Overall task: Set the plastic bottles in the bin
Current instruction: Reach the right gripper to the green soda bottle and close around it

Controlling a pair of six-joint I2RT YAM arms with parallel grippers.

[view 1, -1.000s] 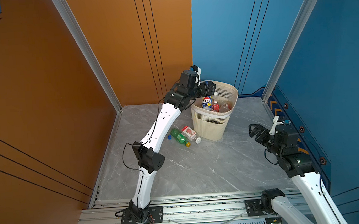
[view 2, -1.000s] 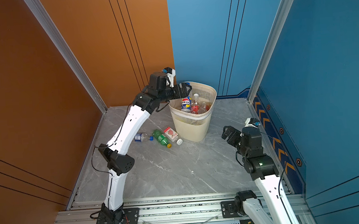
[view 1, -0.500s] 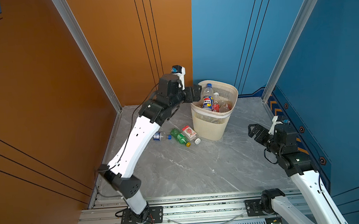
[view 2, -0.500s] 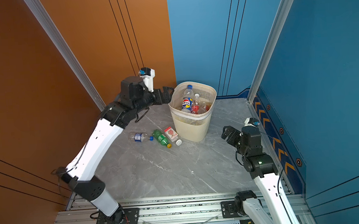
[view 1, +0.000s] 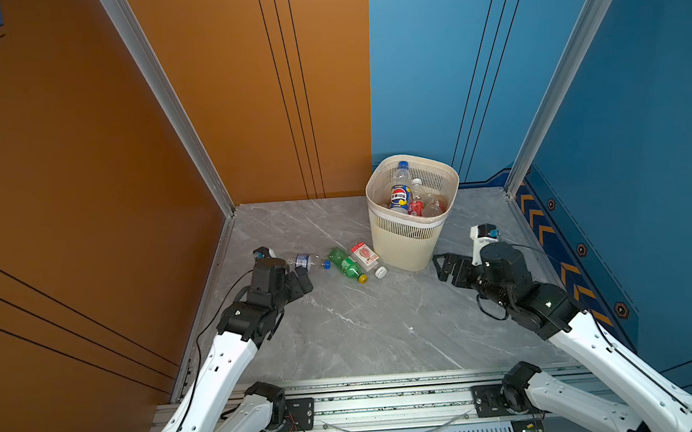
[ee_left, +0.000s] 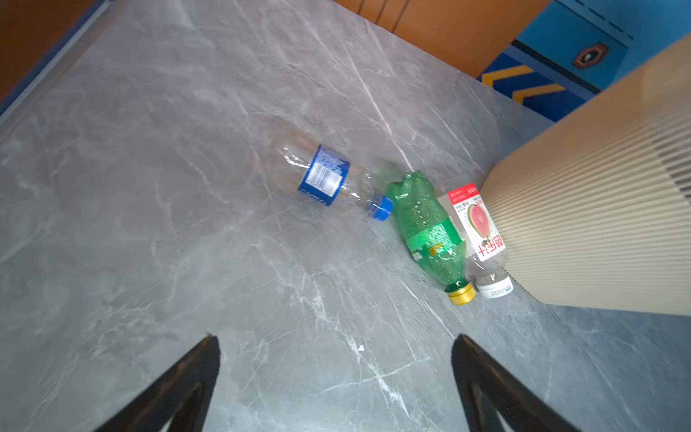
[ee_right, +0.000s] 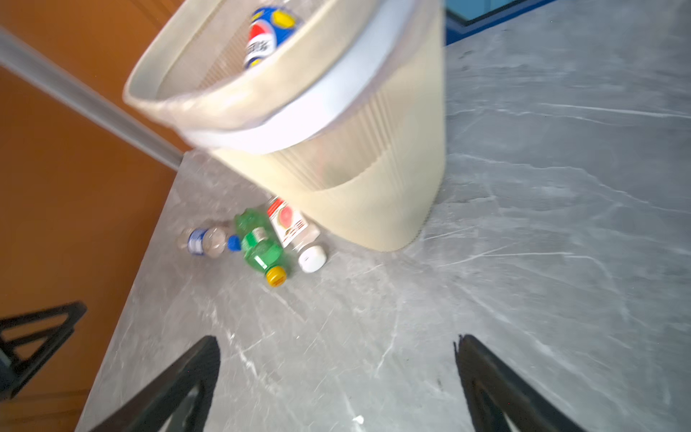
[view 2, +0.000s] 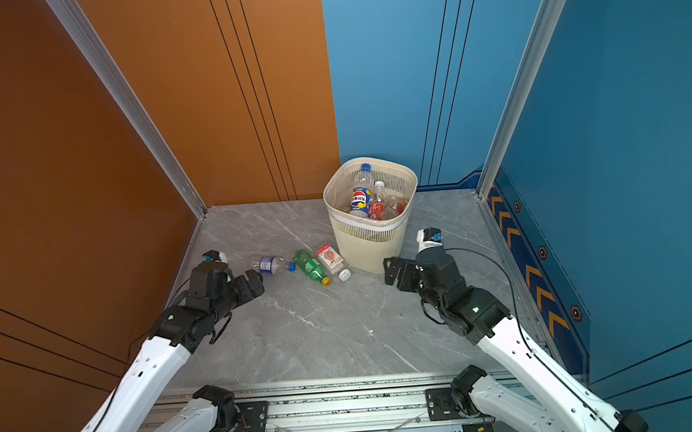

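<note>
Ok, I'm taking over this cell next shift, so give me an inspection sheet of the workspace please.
Surface: grey marbled tabletop, no spills seen.
Job's things: cream slatted plastic bin upright, several bottles inside; three lying outside it: clear blue-labelled bottle, green yellow-capped bottle, clear white-capped bottle with red-and-white label.
Clutter: nothing seen.
Grippers: left arm and right arm, jaws open, empty.
Cables: black cable loops beside each arm.
Surroundings: orange wall panels, blue wall panels, aluminium front rail.

Both top views looked steeply down over the whole floor (view 1: 364, 328); both wrist views, low and close, shared the bin (ee_left: 598, 187).
</note>
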